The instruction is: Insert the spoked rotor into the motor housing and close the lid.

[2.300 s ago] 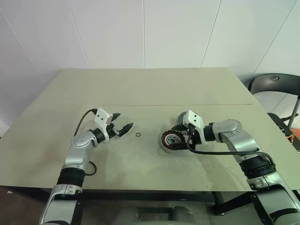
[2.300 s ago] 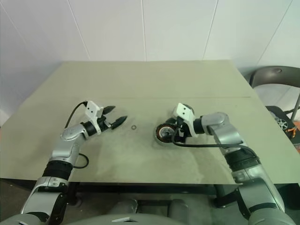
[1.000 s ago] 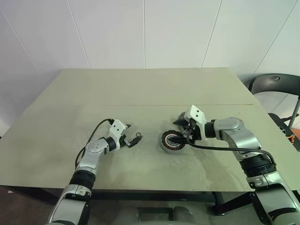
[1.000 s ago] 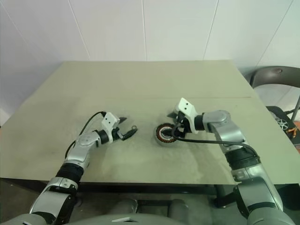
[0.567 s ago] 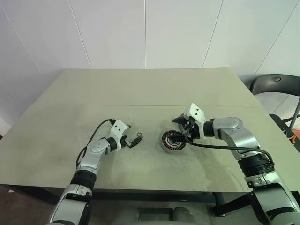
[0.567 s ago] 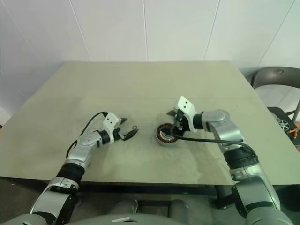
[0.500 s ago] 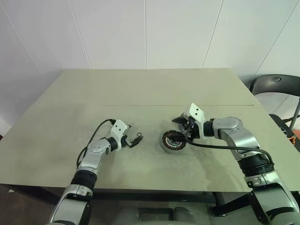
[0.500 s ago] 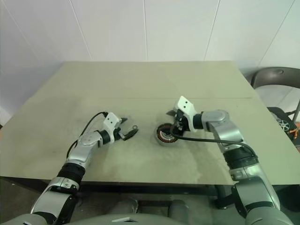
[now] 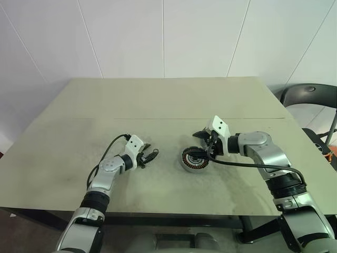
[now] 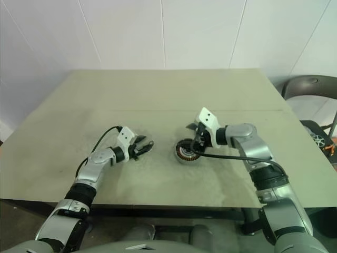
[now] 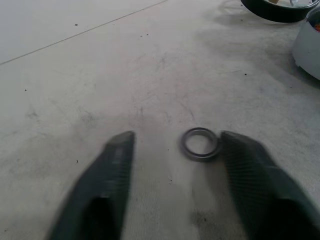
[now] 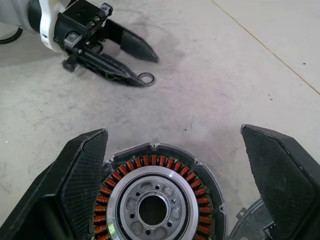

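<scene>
The motor housing, a silver-grey puck with coppery windings and a dark centre, lies right of the table's middle. My right gripper hovers over it, open, with one finger on each side. A thin see-through part with fine lines peeks out beside the housing; it looks like the lid's edge. My left gripper rests low on the table to the left. It is open, and its fingers flank a small metal ring that lies close to one finger.
A dark round rim lies just beyond the housing as seen from the left wrist. A black cable trails along the right arm. The beige table has a seam line across its middle. A dark chair stands at the far right.
My left gripper has come in from the left and dropped to the small ring; in the last half second its fingers have narrowed around it. The right gripper stays over the housing.
</scene>
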You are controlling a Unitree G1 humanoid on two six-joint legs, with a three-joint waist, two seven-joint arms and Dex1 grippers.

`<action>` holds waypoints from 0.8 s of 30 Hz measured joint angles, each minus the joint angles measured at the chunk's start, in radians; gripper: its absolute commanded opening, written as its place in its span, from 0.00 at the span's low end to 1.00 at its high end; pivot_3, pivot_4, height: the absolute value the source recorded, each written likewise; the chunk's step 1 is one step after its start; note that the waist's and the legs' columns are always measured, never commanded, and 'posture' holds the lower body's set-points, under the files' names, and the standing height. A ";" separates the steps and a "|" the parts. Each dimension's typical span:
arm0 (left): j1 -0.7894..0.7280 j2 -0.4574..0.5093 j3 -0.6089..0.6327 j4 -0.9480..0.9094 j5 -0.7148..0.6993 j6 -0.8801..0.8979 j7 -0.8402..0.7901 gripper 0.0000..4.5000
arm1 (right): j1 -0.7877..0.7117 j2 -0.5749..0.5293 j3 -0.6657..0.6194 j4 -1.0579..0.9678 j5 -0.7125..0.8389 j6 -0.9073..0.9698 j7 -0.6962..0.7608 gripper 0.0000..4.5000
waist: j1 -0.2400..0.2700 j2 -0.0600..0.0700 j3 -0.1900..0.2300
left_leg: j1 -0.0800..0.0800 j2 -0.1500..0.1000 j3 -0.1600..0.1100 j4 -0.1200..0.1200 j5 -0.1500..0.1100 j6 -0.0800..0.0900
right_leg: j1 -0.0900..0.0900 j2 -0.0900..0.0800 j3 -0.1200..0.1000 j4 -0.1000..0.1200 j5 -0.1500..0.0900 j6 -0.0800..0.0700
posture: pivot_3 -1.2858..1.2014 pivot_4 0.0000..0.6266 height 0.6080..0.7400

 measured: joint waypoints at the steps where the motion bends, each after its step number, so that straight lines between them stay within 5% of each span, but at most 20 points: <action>1: 0.001 0.000 0.000 -0.002 0.000 0.003 0.000 0.24 | 0.000 0.001 0.000 0.000 0.000 0.000 -0.001 1.00 | 0.000 0.000 0.000 | 0.000 0.000 0.000 0.000 0.000 0.000 | 0.000 0.000 0.000 0.000 0.000 0.000 | 0.52 0.00 1.00; 4: 0.005 -0.002 0.000 -0.011 -0.001 0.006 -0.003 0.02 | 0.000 0.004 0.000 0.000 0.000 0.000 -0.003 1.00 | 0.001 0.000 0.000 | 0.000 0.000 0.000 0.000 0.000 0.000 | 0.000 0.000 0.000 0.000 0.000 0.000 | 0.52 0.00 1.00; 12: 0.017 -0.040 0.033 -0.033 -0.083 0.023 -0.052 0.01 | 0.040 -0.022 -0.027 -0.082 0.075 0.050 0.044 1.00 | 0.003 0.000 0.000 | -0.003 0.000 -0.001 0.000 0.000 0.000 | -0.001 0.000 -0.001 -0.003 0.000 0.000 | 0.52 0.00 1.00; 24: -0.137 -0.067 -0.069 -0.080 -0.135 0.066 -0.267 0.01 | 0.267 -0.284 -0.121 -0.187 0.134 0.140 0.118 1.00 | -0.001 -0.001 0.001 | -0.004 0.000 0.002 0.000 -0.002 0.004 | 0.001 0.000 -0.001 -0.011 0.001 0.002 | 0.52 0.00 1.00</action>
